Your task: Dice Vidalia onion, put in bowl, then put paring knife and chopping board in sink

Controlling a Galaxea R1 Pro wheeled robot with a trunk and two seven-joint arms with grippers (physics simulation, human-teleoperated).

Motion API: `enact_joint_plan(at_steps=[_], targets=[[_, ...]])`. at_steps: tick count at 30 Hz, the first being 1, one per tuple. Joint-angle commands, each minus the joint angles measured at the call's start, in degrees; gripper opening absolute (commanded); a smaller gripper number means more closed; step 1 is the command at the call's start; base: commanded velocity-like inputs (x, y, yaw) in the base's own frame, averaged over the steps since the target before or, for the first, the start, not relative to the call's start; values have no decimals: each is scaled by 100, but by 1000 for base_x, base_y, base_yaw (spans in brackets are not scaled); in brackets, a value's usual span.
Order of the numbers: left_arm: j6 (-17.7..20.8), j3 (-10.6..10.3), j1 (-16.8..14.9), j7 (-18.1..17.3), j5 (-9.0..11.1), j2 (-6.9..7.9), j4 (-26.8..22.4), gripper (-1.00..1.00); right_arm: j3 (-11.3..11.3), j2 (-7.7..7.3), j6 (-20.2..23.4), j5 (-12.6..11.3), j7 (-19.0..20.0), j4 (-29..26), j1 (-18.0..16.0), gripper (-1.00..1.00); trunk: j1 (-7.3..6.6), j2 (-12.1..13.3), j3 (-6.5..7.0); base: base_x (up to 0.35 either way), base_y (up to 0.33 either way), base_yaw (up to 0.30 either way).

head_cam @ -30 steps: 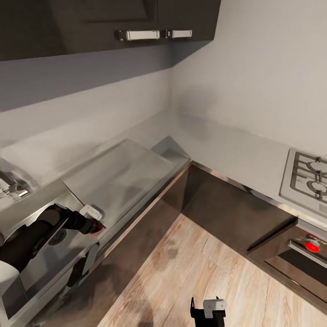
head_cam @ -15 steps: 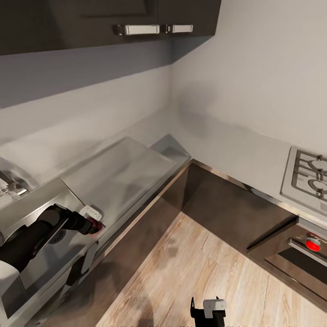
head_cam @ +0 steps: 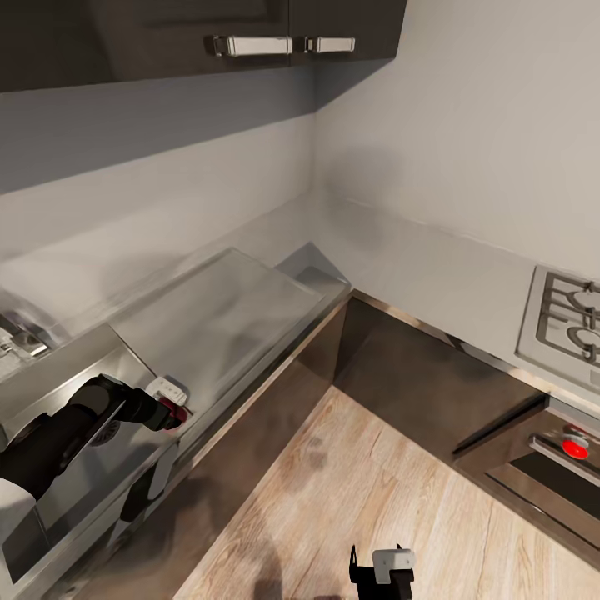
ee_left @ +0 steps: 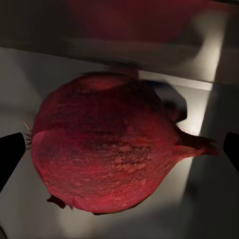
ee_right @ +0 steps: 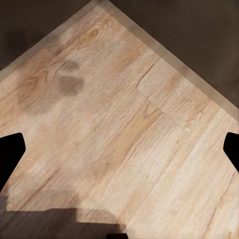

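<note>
Our left hand (head_cam: 173, 406) hangs over the rectangular steel sink (head_cam: 62, 475), fingers spread wide around the round pinkish-red onion (ee_left: 107, 144), gripping nothing, while our idle right hand (head_cam: 382, 575) gapes empty above the wooden floor (ee_right: 124, 134).

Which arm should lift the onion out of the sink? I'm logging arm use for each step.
Left. Its tool reaches into the sink, and the Vidalia onion sits right between its fingers. The right tool hangs over the wooden floor, away from the sink.
</note>
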Motion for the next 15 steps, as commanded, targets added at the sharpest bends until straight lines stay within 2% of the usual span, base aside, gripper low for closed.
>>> enact_joint_plan(at_steps=[1,9,10,15], targets=[[22,-12,-7,-20,-10,5,-6,100,49,2,-11,-25,-32,6,-5,100,3,-10,-12,0,0,0],[22,-12,-7,-20,-10,5,16,100,49,2,-11,-25,-32,6,-5,100,3,-10,-32,0,0,0],[22,-12,-7,-20,-10,5,17,-100,49,2,-11,-25,-34,6,-5,100,3,-10,-33,0,0,0],[22,-12,-7,-20,-10,5,30,-100,49,2,-11,-25,-34,6,-5,100,3,-10,-34,0,0,0]])
